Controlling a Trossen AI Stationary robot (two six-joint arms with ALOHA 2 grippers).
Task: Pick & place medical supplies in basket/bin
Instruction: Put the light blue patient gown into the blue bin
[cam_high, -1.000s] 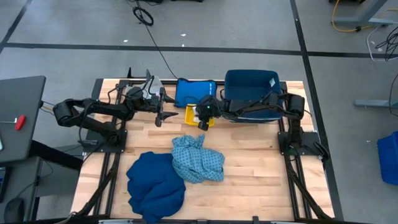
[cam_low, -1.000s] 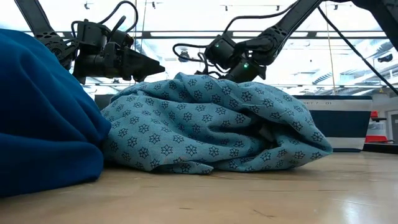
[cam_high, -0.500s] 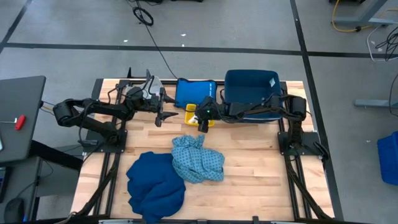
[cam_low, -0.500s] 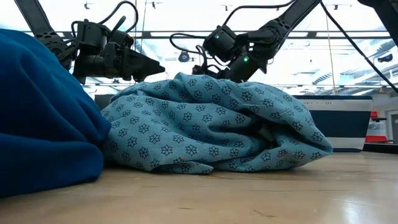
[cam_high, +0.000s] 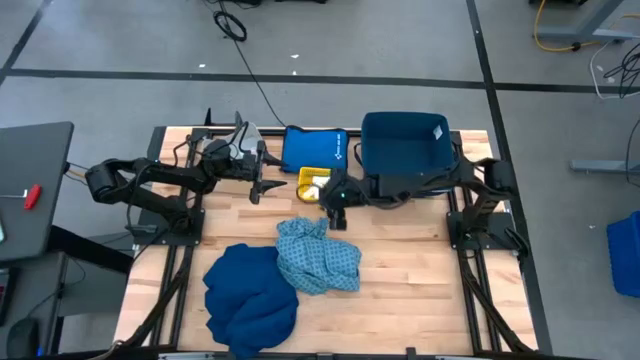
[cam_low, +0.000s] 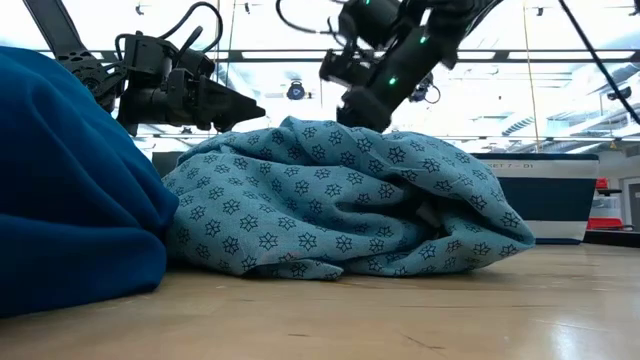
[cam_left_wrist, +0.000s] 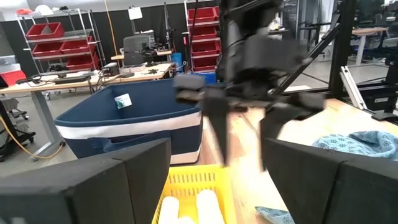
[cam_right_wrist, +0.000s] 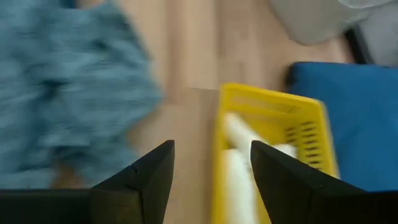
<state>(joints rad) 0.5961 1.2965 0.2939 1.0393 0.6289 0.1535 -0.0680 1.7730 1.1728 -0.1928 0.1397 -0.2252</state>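
Near the surface's far edge, right gripper (cam_high: 337, 212) hangs open and empty between yellow basket (cam_high: 312, 182) and patterned cloth (cam_high: 318, 256); left gripper (cam_high: 257, 187) open, empty too.

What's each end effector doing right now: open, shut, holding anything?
Left end effector: open, empty, hovering beside the yellow tray.
Right end effector: open, empty, between the yellow tray and the patterned light-blue cloth.

Left arm reaching in from the table's left edge, forearm level, left gripper (cam_high: 262, 186) with fingers parted and nothing between them; right arm stretched across from the right, right gripper (cam_high: 337, 212) pointing downward, fingers apart, empty
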